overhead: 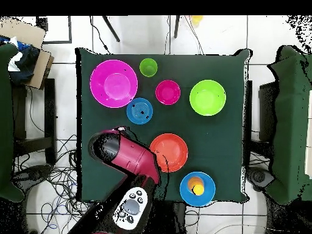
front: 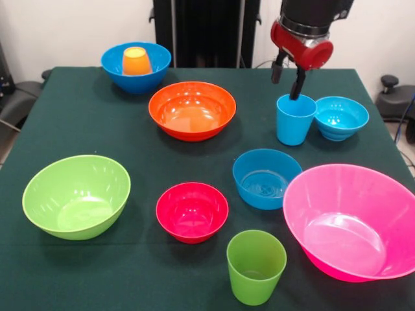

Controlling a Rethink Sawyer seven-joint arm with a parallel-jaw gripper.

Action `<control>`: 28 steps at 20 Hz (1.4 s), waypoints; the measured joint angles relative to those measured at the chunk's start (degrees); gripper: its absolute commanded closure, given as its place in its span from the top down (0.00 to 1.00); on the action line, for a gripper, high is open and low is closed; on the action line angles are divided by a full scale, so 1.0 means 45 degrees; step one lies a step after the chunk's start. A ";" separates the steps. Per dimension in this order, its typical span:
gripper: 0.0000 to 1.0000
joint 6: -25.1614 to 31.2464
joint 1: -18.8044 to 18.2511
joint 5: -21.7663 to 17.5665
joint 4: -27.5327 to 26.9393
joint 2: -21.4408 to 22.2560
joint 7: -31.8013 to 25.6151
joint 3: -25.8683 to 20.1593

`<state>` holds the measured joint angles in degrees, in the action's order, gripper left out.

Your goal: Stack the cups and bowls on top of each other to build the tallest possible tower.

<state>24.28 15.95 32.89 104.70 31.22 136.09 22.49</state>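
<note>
My gripper (front: 288, 78) is open over the light blue cup (front: 295, 123) at the far right; one finger dips inside its rim and the other hangs outside it. The small turquoise bowl (front: 341, 118) stands right beside that cup. The orange cup (front: 136, 61) sits upside down in the large blue bowl (front: 139, 83) at the far left. The wide orange bowl (front: 192, 110), medium blue bowl (front: 266, 178), small red bowl (front: 192, 212), lime green bowl (front: 76, 196), pink bowl (front: 353, 220) and green cup (front: 255, 267) stand apart. In the overhead view my arm (overhead: 131, 155) hides the light blue cup and turquoise bowl.
The dark green table (front: 78, 123) carries everything. Other green-covered tables stand at both sides of it (overhead: 292, 122). Cables lie on the floor (overhead: 55, 177) by the robot's base.
</note>
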 measured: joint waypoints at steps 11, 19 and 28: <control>1.00 -0.0003 0.0373 0.0008 -0.0147 -0.0921 0.0000 0.0042; 1.00 -0.0195 0.0735 0.0012 -0.0478 -0.1857 0.0000 0.0254; 1.00 -0.0366 0.0773 0.0045 -0.0530 -0.2239 0.0000 0.0368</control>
<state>22.63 19.43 33.10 102.32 21.15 136.09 24.15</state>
